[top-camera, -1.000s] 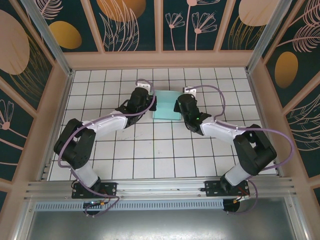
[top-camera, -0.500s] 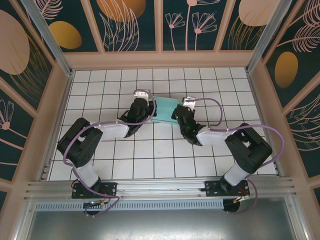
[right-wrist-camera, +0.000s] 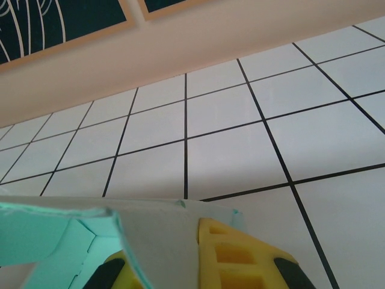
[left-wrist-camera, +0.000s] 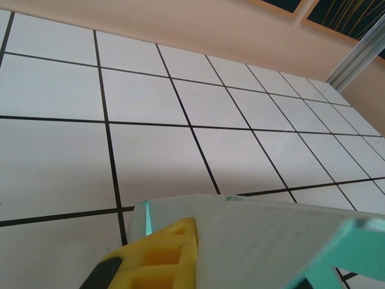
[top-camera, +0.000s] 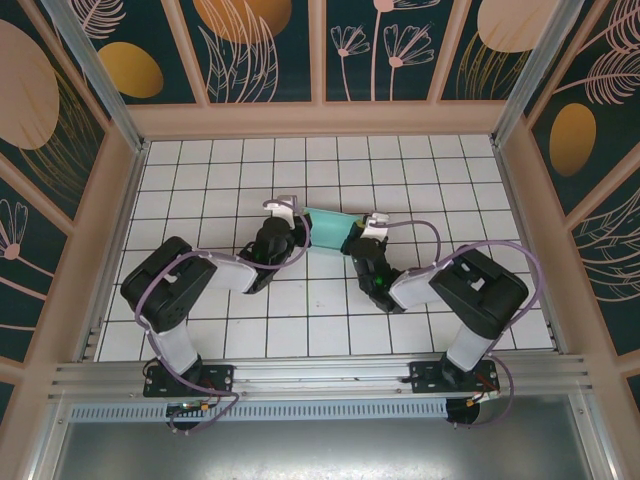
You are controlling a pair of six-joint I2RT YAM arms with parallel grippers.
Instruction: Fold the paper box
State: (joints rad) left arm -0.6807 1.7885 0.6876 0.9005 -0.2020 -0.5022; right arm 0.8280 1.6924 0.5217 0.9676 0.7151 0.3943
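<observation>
On the left wrist camera we see one yellow finger (left-wrist-camera: 163, 251) pressed against the edge of a pale card panel, its partner hidden behind the card; on the right wrist camera a yellow finger (right-wrist-camera: 236, 253) sits at the right of the same kind of panel and a second one peeks out at the left, the card running between them. We judge both pairs clenched on the paper box (top-camera: 331, 227), one at each end. From above, the left gripper (top-camera: 303, 227) holds its left end and the right gripper (top-camera: 352, 241) its right end, and the box spans the gap between them as a narrow mint band, about mid-table on the white tiled table (top-camera: 200, 180), well short of the far wall. We read the task as part done: the card is no flat sheet, panels are raised and creased. Mint flaps at the lower left of the right wrist picture look loose, so tucking and closing seem left to do; whether any end is shut we cannot tell
</observation>
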